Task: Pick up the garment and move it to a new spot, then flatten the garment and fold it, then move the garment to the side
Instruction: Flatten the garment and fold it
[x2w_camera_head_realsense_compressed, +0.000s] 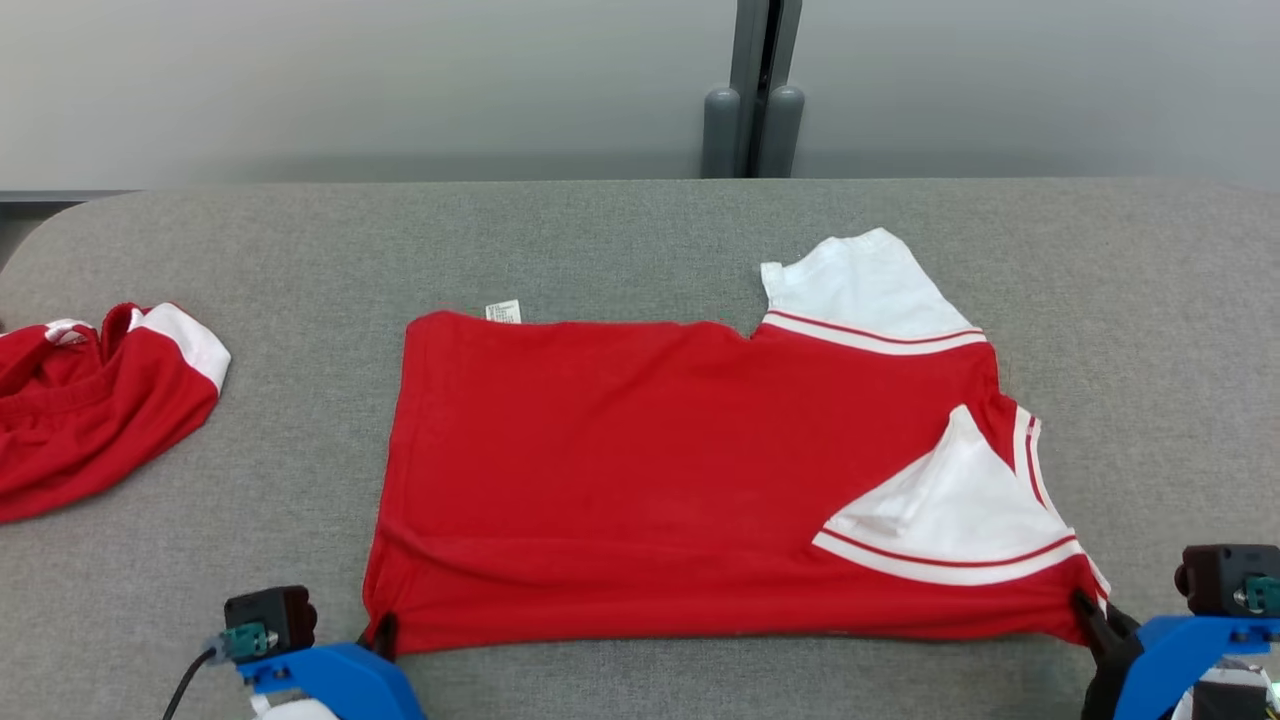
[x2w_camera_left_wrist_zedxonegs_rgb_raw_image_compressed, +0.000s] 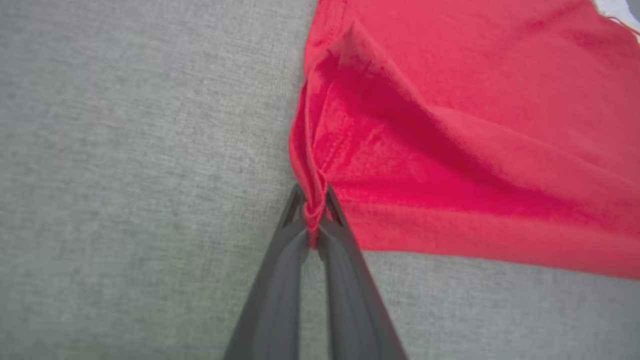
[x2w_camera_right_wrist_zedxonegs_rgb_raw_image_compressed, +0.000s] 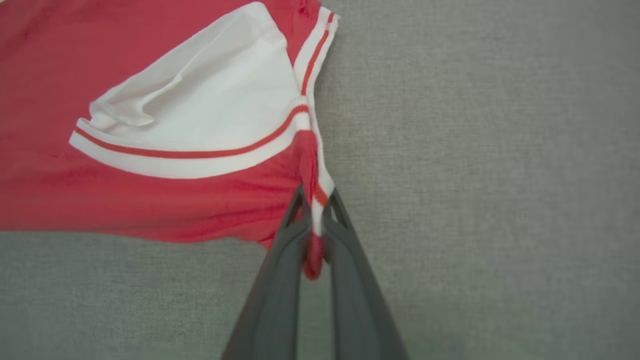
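Red-and-white garment (x2w_camera_head_realsense_compressed: 640, 470) lies flat mid-frame on the grey surface (x2w_camera_head_realsense_compressed: 300, 250), lower corners pinched in the left jaws and right jaws, the fold seemingly starting; next, both open and let go of the corners.

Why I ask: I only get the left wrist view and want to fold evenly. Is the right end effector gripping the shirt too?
Observer: Yes. The right end effector is shut on the near right corner of the shirt, at its striped white trim.
Operator: Is the shirt lying flat?
Observer: Mostly. The near white sleeve is folded in over the red body.
Operator: Anything else on the table?
Observer: A second red-and-white garment lies crumpled at the left end of the table, apart from the shirt.
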